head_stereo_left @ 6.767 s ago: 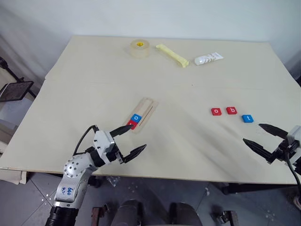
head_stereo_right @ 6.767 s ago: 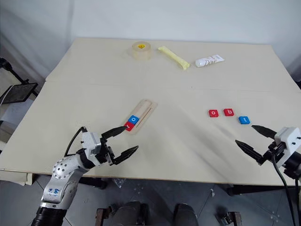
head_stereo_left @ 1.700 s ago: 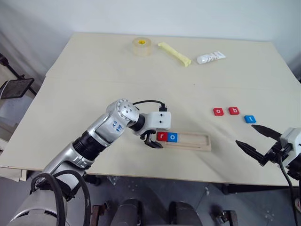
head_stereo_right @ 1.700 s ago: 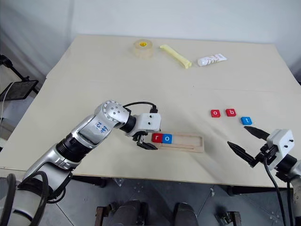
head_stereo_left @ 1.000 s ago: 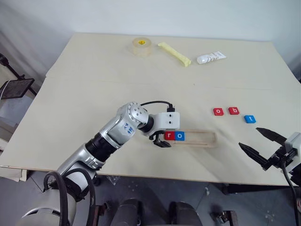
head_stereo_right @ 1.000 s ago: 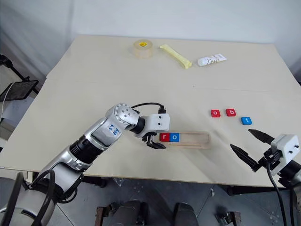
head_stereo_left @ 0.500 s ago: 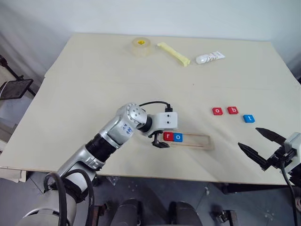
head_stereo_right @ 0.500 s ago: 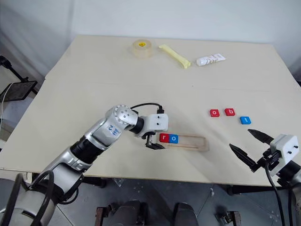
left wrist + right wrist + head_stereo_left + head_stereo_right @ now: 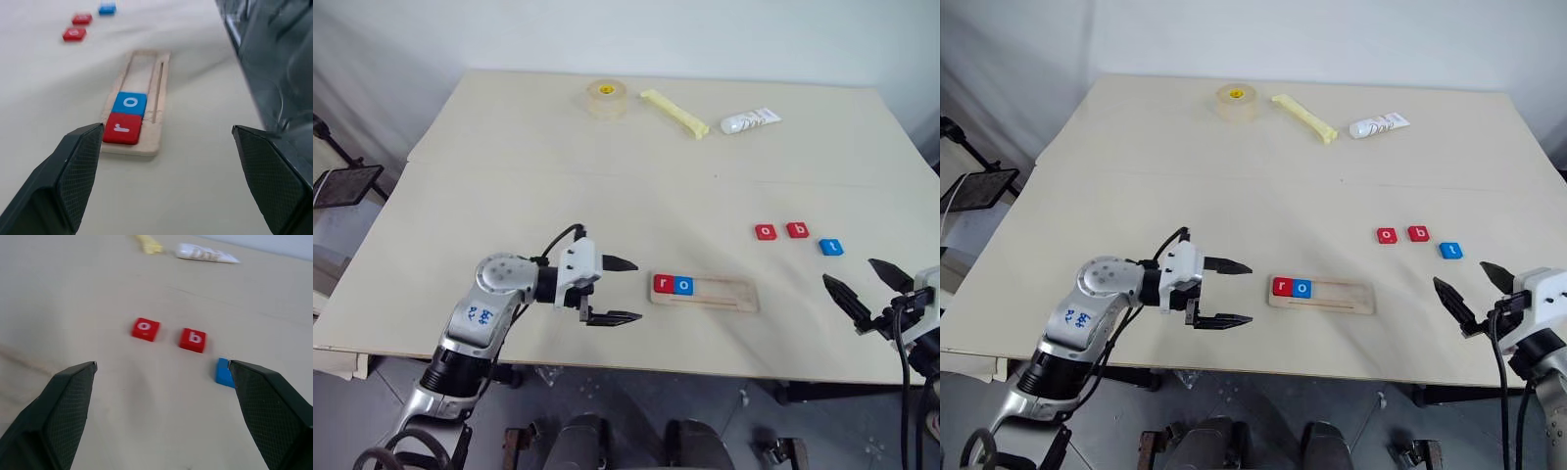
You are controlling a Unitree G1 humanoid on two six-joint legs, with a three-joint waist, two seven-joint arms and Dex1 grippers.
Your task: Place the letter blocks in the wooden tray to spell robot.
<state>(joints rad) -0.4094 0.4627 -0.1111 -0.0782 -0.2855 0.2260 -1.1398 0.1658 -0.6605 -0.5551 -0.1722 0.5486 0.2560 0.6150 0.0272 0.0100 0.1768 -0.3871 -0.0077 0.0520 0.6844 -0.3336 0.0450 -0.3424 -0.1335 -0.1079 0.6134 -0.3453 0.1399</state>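
Left gripper [image 9: 618, 290] has pulled back off the wooden tray [image 9: 705, 293] since half a second ago; it was at the tray's left end by the red r block, now it sits apart from it to the left, pointing toward that end, fingers spread wide, holding nothing. Tray itself looks to be in about the same spot, lying crosswise near the front edge of the table [image 9: 509, 176].

In the tray: red r block [image 9: 663, 285] at the left end, blue o block [image 9: 683, 286] touching it on the right, rest of the groove bare. Left wrist view shows the same pair end on, r [image 9: 122, 129] nearest, o [image 9: 130, 103] behind it.

Loose on the table, right of and beyond the tray, in a row: red o block [image 9: 765, 232], red b block [image 9: 798, 230] just beside it, blue t block [image 9: 832, 247] a little further right and nearer the front.

Right gripper [image 9: 868, 293] hovers near the table's front right corner, fingers wide apart, nothing held, pointing toward the three loose blocks; blue t is the closest to it, partly hidden by a finger in the right wrist view.

Far side of table: tape roll [image 9: 605, 99], yellow stick-shaped object [image 9: 673, 113], white tube [image 9: 750, 120]
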